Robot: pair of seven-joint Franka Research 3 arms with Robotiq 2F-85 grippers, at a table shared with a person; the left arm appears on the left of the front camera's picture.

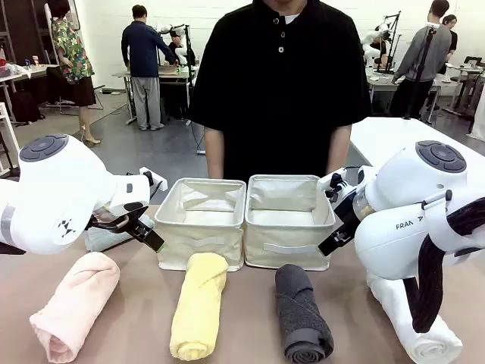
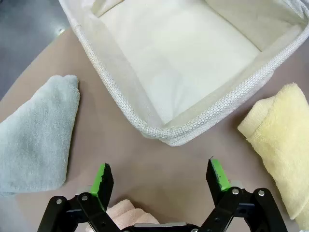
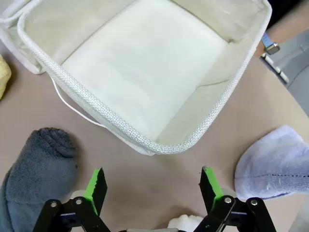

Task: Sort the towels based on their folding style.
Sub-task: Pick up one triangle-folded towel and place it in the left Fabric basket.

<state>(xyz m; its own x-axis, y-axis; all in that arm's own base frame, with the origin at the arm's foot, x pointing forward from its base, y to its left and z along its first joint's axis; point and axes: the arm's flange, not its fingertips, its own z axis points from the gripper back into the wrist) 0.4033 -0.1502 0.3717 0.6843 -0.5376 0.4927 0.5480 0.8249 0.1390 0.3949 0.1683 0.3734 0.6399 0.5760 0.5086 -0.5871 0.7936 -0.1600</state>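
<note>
Two beige bins, left bin (image 1: 198, 244) and right bin (image 1: 285, 247), stand side by side near the table's (image 1: 250, 318) far edge. Along the near edge lie rolled towels: pink towel (image 1: 76, 303), yellow towel (image 1: 198, 303), dark grey towel (image 1: 301, 312), white towel (image 1: 436, 345). The left gripper (image 1: 142, 229) and right gripper (image 1: 330, 240) flank the bins.

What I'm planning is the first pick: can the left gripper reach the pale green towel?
Probably yes: the left gripper is open, and the pale green towel lies uncovered beside it, with nothing between.

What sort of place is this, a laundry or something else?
Probably a robotics lab: white robot arms flank a table, towels and two beige bins are laid out like a test, and people work at other tables behind.
</note>
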